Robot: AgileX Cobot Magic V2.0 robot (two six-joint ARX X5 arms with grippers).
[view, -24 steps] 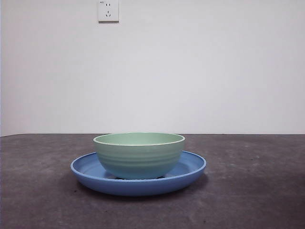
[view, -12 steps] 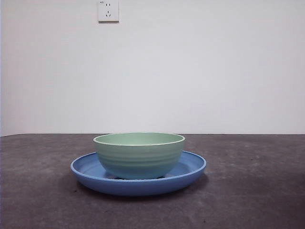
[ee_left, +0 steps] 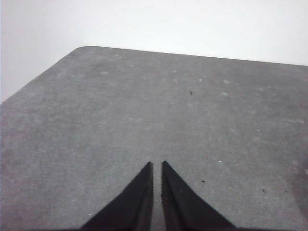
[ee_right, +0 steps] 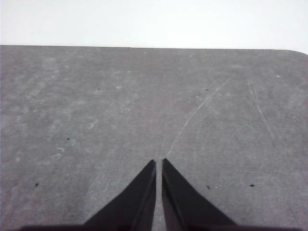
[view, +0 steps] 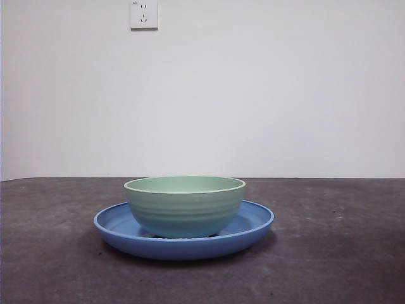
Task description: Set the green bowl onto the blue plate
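1. Plainly, nothing has changed across the last second in the front view; the green bowl (view: 185,206) sits upright in the middle of the blue plate (view: 250,227), exactly where it sat in both earlier pictures; the plate has not shifted on the bench (view: 342,253) either.

2. Neither arm shows in the front view, now or a second ago; both are well apart from the dishes and look out over bare bench only.

3. The left hand (ee_left: 157,166) has its two black jaws drawn close together, with only a thin slit between the tips and nothing held; it hangs above bare grey surface near a rounded corner of the bench.

4. The right hand (ee_right: 159,163) matches it; jaws nearly touching, nothing between them; a faint scratch (ee_right: 202,109) runs across the bench ahead of it.

5. Since the bowl stands free on the plate with no hand on it, I judge the task done; the stillness suggests the arms are parked rather than preparing another move.

6. The bowl's base rests inside the plate's raised rim, and its own rim looks level; so I see little risk of it sliding or tipping if left alone.

7. A wall socket (view: 143,14) is fixed on the white wall behind; it plays no part.
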